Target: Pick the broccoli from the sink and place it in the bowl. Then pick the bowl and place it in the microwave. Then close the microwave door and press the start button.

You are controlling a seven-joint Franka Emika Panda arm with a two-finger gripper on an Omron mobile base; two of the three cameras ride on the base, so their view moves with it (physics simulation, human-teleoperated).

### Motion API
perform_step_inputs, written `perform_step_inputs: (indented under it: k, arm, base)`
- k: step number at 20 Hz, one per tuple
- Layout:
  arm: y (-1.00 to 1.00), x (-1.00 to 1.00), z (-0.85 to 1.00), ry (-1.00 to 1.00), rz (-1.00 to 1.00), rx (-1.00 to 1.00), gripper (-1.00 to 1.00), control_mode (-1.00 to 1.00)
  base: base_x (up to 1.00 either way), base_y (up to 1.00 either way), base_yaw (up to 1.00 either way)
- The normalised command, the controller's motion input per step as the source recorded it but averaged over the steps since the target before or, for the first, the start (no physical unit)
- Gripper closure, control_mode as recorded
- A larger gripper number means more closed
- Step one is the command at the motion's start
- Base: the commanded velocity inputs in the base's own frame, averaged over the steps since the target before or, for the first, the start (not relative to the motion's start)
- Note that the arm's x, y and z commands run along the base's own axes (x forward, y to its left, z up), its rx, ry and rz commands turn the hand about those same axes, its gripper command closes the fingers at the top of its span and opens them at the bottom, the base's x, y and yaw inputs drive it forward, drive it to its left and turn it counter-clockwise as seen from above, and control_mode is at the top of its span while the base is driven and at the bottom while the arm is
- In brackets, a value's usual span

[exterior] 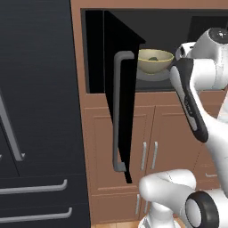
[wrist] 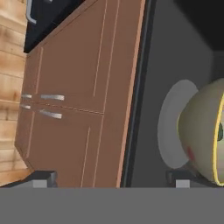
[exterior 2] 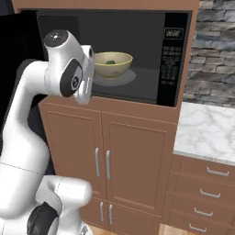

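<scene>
Left base view: smooth beige bowl (exterior: 155,61) sits on the round grey plate (exterior: 153,75) inside the microwave (exterior: 178,31); flat black door (exterior: 119,95) with its grey bar handle stands open.

Right base view: dark broccoli (exterior 2: 110,62) lies in the bowl.

Hand view: gripper (wrist: 111,179) spread wide, holding nothing, bowl beside one fingertip.

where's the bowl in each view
Left base view: the bowl sits upper centre-right inside the microwave, just right of the open microwave door.
Right base view: upper centre, on the round turntable plate.
Hand view: at the right edge, turned sideways.
Shared landmark: the pale turntable plate under the bowl.
</scene>
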Motion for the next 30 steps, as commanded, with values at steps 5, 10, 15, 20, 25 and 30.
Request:
perform_step_inputs:
  k: [5, 10, 15, 20, 25, 30]
  arm:
    - [0.00, -1.00, 0.58, -0.04, 0.08, 0.26, -1.00, -1.00]
    - [0.01, -1.00, 0.20, -0.06, 0.18, 0.22, -1.00, -1.00]
    - [0.17, -1.00, 0.06, -0.20, 0.33, 0.08, -1.00, -1.00]
    - [0.64, -1.00, 0.07, -0.39, 0.26, -0.01, -1.00, -1.00]
    - [0.69, -1.00, 0.78, -0.28, 0.15, -0.01, -1.00, -1.00]
    - [0.46, -0.96, 0.64, -0.03, 0.38, 0.01, -1.00, -1.00]
  base:
    - [0.00, 0.00, 0.00]
    - [0.00, 0.00, 0.00]
    - [0.00, 0.00, 0.00]
    - [0.00, 0.00, 0.00]
    - [0.00, 0.00, 0.00]
    - [0.00, 0.00, 0.00]
